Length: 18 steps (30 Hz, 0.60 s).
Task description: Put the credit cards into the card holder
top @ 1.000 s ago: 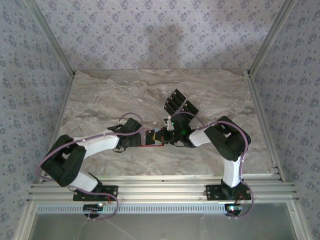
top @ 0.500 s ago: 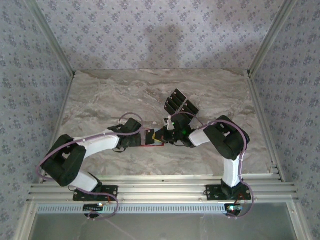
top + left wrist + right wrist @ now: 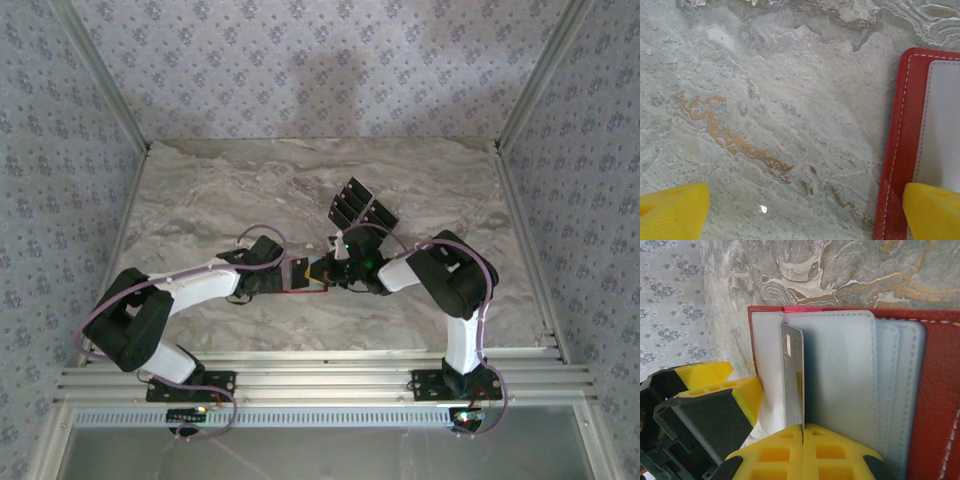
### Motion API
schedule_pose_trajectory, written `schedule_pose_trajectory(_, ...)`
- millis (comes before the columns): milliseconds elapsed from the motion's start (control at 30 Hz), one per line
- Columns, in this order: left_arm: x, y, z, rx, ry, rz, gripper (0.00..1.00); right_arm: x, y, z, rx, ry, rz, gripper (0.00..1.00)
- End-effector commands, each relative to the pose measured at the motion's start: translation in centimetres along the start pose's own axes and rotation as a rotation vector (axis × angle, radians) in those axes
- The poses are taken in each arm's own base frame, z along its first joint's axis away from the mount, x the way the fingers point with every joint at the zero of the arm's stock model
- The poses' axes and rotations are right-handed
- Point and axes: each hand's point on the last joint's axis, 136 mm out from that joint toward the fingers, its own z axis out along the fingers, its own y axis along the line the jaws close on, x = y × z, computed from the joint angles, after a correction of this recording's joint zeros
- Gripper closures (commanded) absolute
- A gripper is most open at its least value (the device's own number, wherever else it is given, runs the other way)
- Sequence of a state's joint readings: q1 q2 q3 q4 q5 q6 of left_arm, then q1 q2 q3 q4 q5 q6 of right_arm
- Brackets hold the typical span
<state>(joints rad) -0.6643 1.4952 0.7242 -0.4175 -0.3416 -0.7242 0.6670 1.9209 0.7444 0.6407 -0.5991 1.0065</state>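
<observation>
The card holder (image 3: 308, 277), a red wallet, lies open on the marble between the two arms, its pale pockets (image 3: 840, 375) facing up. My right gripper (image 3: 802, 432) is shut on one credit card (image 3: 793, 370), held on edge with its far end against the leftmost pocket. My left gripper (image 3: 800, 215) is open, one yellow fingertip (image 3: 932, 210) resting on the wallet's edge (image 3: 905, 150) and the other over bare table. That fingertip (image 3: 747, 395) also shows against the wallet's pale left flap. More black credit cards (image 3: 358, 205) lie fanned just behind the right gripper (image 3: 335, 272).
The marble tabletop (image 3: 220, 190) is walled by patterned panels on three sides. A metal rail (image 3: 320, 375) runs along the near edge by both arm bases. The right arm's elbow (image 3: 455, 275) stands to the right of the wallet.
Hardly anything: the right arm's elbow has shifted slightly, while both grippers stay at the wallet with the card still gripped.
</observation>
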Motion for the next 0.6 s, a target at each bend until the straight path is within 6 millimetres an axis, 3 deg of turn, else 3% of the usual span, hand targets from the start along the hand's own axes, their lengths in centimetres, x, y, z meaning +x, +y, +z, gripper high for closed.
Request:
schedule_pose_trajectory(0, 2.23, 3.04, 0.76, -0.143, 0.072, 0.05, 0.02, 0.31, -2.84, 0.48, 0.085, 0.006, 0.054, 1.0)
schedule_pose_trajectory(433, 2.31, 2.94, 0.83, -0.14, 0.077, 0.052, 0.02, 1.26, -2.76, 1.19, 0.119, 0.051, 0.031, 1.0)
schedule_pose_trajectory(567, 1.96, 2.75, 0.66, -0.136, 0.071, 0.051, 0.01, 0.93, -2.25, 0.57, 0.127, 0.049, 0.02, 0.82)
